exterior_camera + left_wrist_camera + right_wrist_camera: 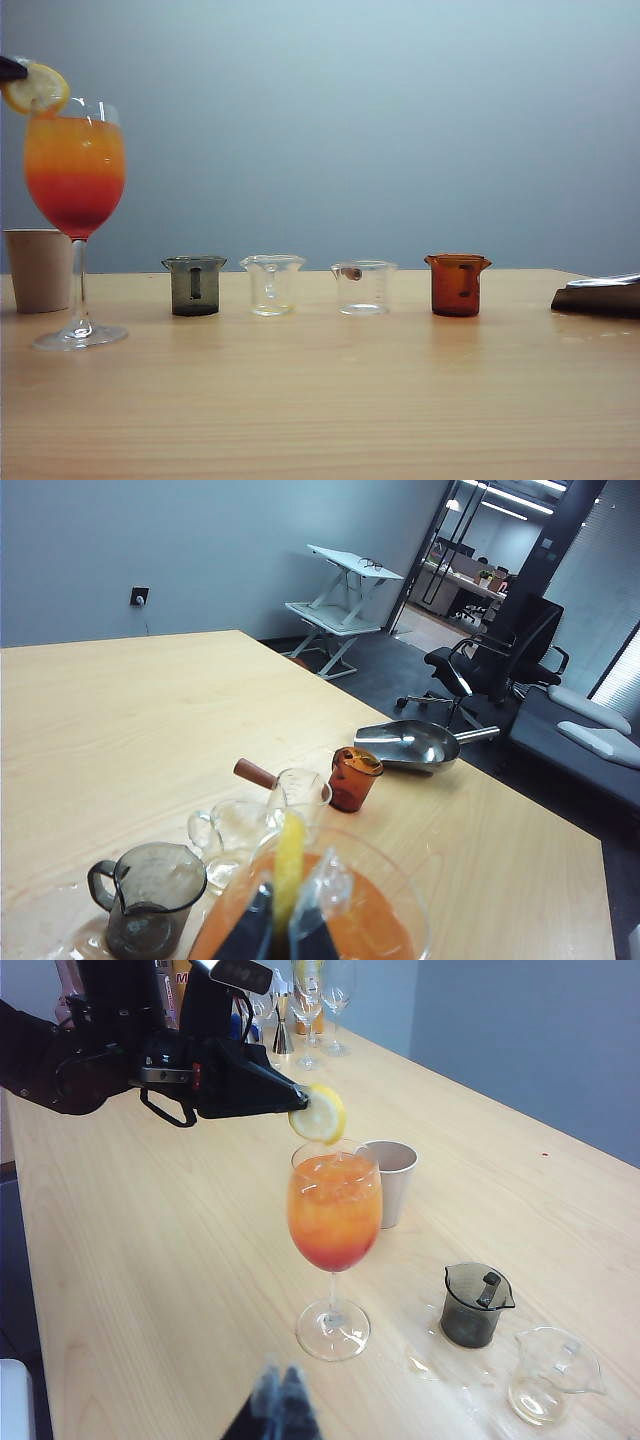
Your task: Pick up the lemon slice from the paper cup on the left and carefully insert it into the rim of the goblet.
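Paper cup (38,270) on surface (320,400), just behind-left of goblet (76,190). Left gripper (292,1103) clamped on lemon slice (36,89), slice upright, directly above goblet rim, near left edge. Goblet upright, orange over red. Right gripper (281,1398) far right of goblet, high over surface, jaws closed, empty.

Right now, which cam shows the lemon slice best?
Right wrist view: the whole lemon slice shows, pinched in the left hand just above the goblet rim. Exterior view catches it at the frame corner; left wrist view shows it edge-on.
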`<action>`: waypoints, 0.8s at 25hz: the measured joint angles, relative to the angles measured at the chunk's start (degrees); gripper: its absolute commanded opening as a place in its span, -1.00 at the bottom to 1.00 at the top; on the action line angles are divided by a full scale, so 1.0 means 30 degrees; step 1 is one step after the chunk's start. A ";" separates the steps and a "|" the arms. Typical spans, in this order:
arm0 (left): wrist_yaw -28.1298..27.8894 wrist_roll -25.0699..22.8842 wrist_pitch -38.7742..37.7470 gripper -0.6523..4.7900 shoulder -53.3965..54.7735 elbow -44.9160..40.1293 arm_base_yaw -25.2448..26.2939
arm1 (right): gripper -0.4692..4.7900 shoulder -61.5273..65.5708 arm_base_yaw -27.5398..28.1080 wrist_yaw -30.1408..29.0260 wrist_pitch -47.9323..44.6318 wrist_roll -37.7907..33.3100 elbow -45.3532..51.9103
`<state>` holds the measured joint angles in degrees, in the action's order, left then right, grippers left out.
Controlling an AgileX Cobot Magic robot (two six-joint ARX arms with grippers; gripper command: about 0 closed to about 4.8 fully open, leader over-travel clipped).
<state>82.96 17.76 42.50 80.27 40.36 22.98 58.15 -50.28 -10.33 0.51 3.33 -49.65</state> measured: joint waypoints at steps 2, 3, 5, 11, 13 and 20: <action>0.0000 -0.0153 -0.0284 -0.78 0.0197 -0.0007 0.0000 | -0.84 0.0000 0.0000 0.0000 0.0007 0.0000 0.0000; 0.0000 -0.0248 -0.0408 -0.78 0.0204 -0.0007 0.0000 | -0.84 0.0000 0.0000 0.0000 0.0000 0.0000 0.0000; 0.0000 -0.0423 -0.0474 -0.78 0.0226 -0.0007 0.0000 | -0.84 0.0000 0.0000 0.0000 0.0000 0.0000 0.0000; -0.0131 -0.0860 -0.0597 -0.78 0.0226 -0.0007 0.0000 | -0.84 0.0000 0.0000 0.0000 0.0000 0.0000 0.0000; -0.0262 -0.0976 -0.0678 -0.78 0.0226 0.0000 0.0000 | -0.84 0.0000 0.0000 0.0000 0.0000 0.0000 0.0000; -0.0699 -0.1341 -0.0699 -0.78 0.0678 0.0000 -0.0007 | -0.84 0.0000 0.0000 0.0000 0.0007 0.0000 0.0000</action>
<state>80.86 13.74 40.40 82.30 40.36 22.96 58.15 -50.28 -10.33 0.54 3.33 -49.65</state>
